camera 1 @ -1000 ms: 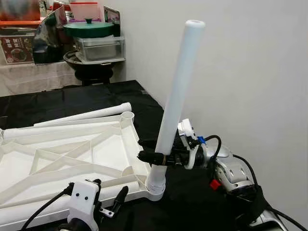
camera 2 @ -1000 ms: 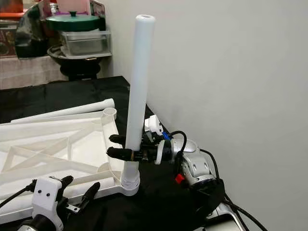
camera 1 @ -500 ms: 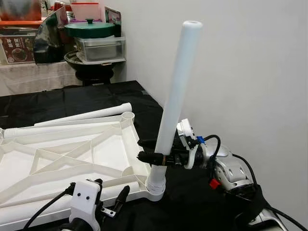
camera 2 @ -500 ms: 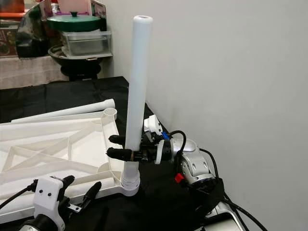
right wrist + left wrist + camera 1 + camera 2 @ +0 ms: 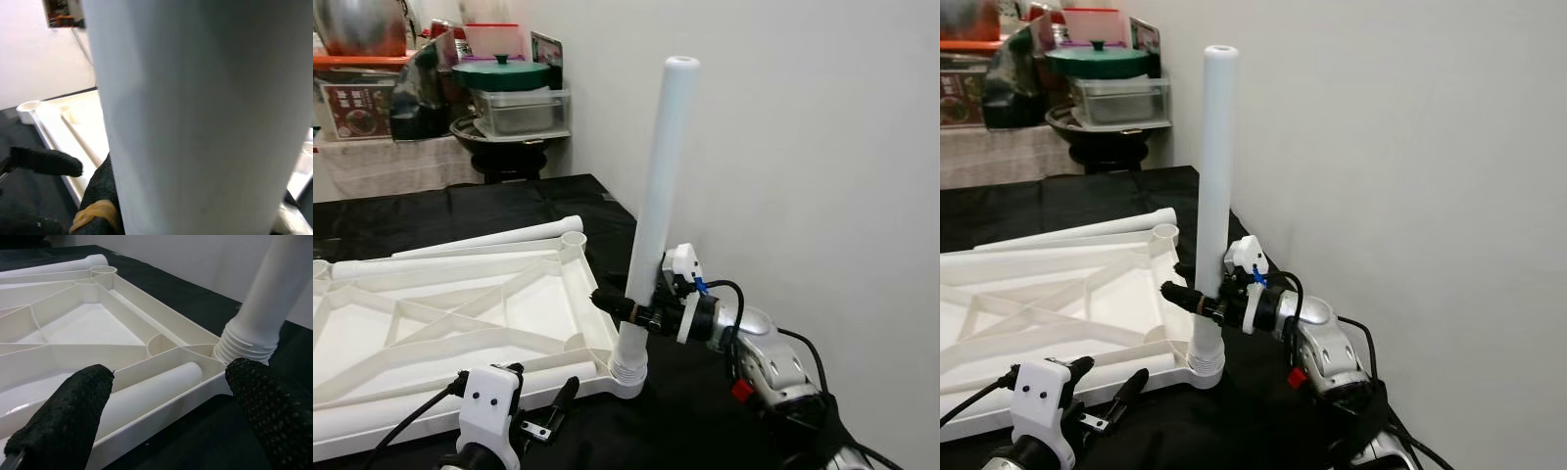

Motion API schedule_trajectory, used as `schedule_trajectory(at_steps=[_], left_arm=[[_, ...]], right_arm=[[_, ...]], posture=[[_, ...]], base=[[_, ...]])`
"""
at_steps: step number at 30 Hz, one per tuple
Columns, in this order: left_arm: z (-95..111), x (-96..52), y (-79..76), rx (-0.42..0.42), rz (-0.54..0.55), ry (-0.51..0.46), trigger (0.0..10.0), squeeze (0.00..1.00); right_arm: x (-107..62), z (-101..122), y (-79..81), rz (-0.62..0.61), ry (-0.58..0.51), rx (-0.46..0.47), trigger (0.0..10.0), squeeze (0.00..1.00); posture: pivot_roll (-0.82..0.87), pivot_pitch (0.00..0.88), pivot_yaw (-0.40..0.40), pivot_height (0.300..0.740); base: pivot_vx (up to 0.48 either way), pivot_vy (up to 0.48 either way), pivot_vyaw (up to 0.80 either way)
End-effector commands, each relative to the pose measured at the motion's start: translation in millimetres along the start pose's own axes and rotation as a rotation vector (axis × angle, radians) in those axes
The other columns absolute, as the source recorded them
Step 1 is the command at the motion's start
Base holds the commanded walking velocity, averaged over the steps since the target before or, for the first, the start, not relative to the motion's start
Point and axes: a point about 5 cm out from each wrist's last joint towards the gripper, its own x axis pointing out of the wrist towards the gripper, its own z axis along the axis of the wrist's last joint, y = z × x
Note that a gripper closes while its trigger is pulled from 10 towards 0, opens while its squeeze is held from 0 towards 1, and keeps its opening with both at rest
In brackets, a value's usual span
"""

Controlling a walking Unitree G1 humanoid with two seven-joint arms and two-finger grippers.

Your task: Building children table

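Observation:
The white ribbed table top [image 5: 440, 313] lies upside down on the black cloth. A long white leg [image 5: 656, 196] stands almost upright in its near right corner socket [image 5: 249, 345]. My right gripper [image 5: 625, 308] is shut on the leg low down, just above the socket, and the leg [image 5: 195, 122] looms close in the right wrist view. My left gripper [image 5: 543, 416] hovers open at the top's near edge, its fingertips [image 5: 63, 416] spread wide before that corner. A second leg [image 5: 146, 391] lies inside the top along the near rim.
Another loose white leg [image 5: 499, 238] lies along the far edge of the top. A white wall [image 5: 803, 147] runs close along the right. At the back stands a stand with a green-lidded pot [image 5: 499, 73] and a metal tray. Black cloth [image 5: 489, 201] stretches beyond the top.
The leg has swung from a rightward lean to nearly upright, with my right gripper still on it. The head view has shifted a little. The left gripper holds its place.

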Motion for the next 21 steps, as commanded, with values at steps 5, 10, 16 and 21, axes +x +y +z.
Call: schedule_trajectory(at_steps=[5, 10, 16, 21], left_arm=[[-2, 3.4, -0.4, -0.011, 0.000, 0.008, 10.0, 0.00], [-2, 5.7, 0.0, -0.011, -0.001, 0.007, 10.0, 0.00], [-1, 7.0, 1.7, -0.011, 0.014, -0.003, 10.0, 0.00], [-2, 6.3, 4.8, -0.002, 0.038, -0.004, 10.0, 0.00]], right_arm=[[-18.4, -51, 1.7, -0.239, 0.203, 0.212, 10.0, 0.00], [-23.4, -65, -6.5, -0.457, 0.231, 0.355, 10.0, 0.00], [-26.0, -58, -12.5, -0.597, 0.207, 0.278, 10.0, 0.00], [-34.2, -48, -19.9, -0.766, 0.271, 0.089, 10.0, 0.00]], posture=[[0.13, 0.000, -0.071, 0.740], [0.12, 0.000, -0.077, 0.740], [0.12, 0.000, -0.078, 0.740], [0.12, 0.000, -0.077, 0.740]], base=[[0.000, 0.000, 0.00], [0.000, 0.000, 0.00], [0.000, 0.000, 0.00], [0.000, 0.000, 0.00]])
